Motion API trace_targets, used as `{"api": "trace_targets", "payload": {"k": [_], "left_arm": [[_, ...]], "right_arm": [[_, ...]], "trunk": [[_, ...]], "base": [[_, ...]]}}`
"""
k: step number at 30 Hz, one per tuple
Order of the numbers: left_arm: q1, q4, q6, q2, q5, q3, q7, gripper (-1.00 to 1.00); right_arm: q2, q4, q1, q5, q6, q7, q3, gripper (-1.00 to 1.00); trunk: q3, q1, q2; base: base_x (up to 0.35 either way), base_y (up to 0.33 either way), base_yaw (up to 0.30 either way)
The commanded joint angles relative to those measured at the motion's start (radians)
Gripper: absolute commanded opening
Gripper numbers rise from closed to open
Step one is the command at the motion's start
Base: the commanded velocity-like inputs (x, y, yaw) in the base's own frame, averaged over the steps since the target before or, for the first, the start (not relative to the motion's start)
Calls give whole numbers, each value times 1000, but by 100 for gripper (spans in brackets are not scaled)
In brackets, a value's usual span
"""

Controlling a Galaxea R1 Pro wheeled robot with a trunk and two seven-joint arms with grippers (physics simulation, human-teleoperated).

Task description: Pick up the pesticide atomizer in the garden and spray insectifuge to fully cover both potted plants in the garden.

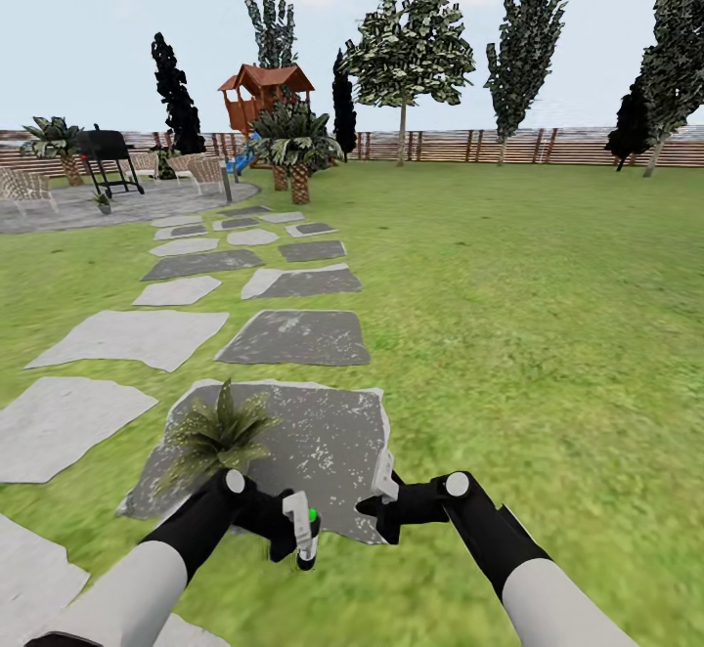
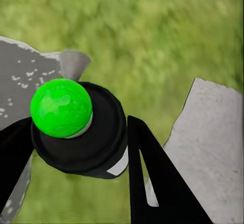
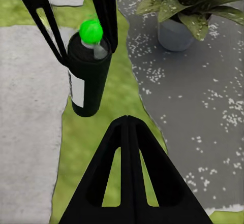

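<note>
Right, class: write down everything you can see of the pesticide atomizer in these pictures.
The pesticide atomizer is a small dark cylindrical bottle with a pale label patch low on its side, a short pale neck and a glossy bright green ball on top. It looks like smooth plastic. The left gripper is shut on its upper body, one black finger on each side, holding it roughly upright above grass between the paving stones. Nothing else touches it.
</note>
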Motion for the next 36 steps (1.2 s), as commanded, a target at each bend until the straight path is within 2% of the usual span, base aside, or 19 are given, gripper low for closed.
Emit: {"api": "trace_targets", "payload": {"k": [1,5,9,20,36], "left_arm": [[0,-1,-4,-6,-7,0,-2,-100],[0,-2,-6,-31,-8,0,8,-100],[0,1,-1,-50,-9,-2,64,-100],[1,25,1,-72,-19,-6,83,-100],[1,26,-1,-98,-13,-7,83,-100]], "right_arm": [[1,-1,0,10,-9,1,-1,-100],[1,1,0,10,-9,1,-1,-100],[1,0,0,10,-9,1,-1,-100],[0,-1,0,10,-9,1,-1,-100],[1,-1,0,10,-9,1,-1,-100]], "trunk": [[-1,0,0],[-1,0,0],[-1,0,0],[-1,0,0],[-1,0,0]], "base": [[0,0,0],[0,0,0],[0,0,0],[0,0,0],[0,0,0]]}}
